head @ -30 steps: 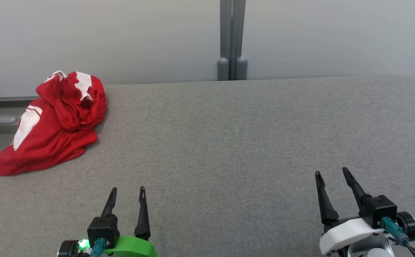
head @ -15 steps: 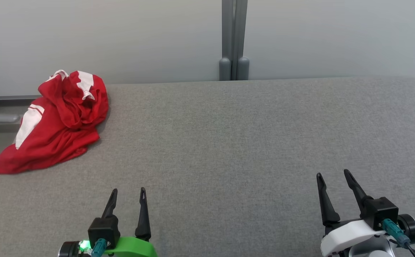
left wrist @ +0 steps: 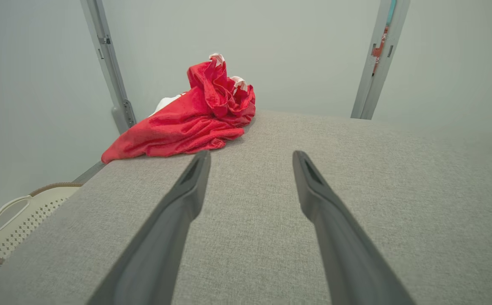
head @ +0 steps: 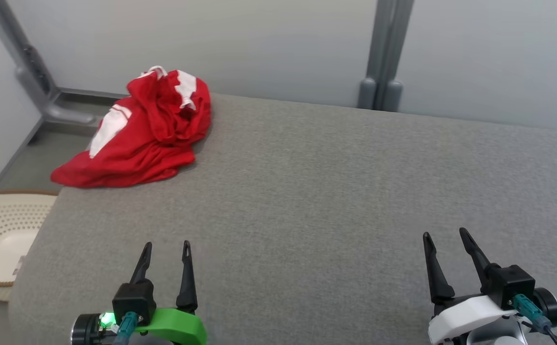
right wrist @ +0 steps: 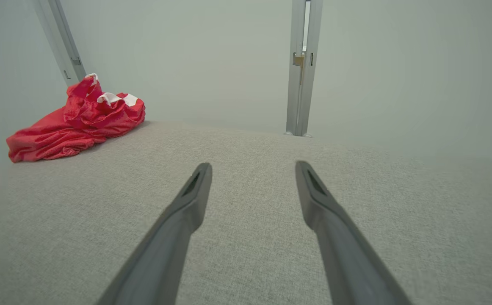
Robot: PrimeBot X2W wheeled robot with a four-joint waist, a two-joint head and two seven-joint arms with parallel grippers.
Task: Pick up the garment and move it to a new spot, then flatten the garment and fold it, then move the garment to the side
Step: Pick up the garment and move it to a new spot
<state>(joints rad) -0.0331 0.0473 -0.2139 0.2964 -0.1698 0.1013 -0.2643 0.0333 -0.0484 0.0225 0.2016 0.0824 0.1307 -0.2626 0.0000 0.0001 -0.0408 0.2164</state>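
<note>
In the head view our camera has swung left, bringing the crumpled red-and-white cloth garment [head: 139,134] nearer centre, at the far-left corner of the grey fabric tabletop [head: 307,191]; we judge the reach is only starting. Our left gripper [head: 166,244] and right gripper [head: 444,233] hover spread wide, empty. In the left wrist view the garment lies ahead, well apart. In the right wrist view it lies far left.

We are in a lab-style test booth: plain pale panels [head: 269,43] joined by grey metal posts [head: 388,48] close in a counter [head: 336,191] padded in grey fabric. A perforated basket [head: 5,215] on the floor [head: 29,163] beside it and a crumpled red garment [head: 149,139] on the counter suggest laundry trials.
</note>
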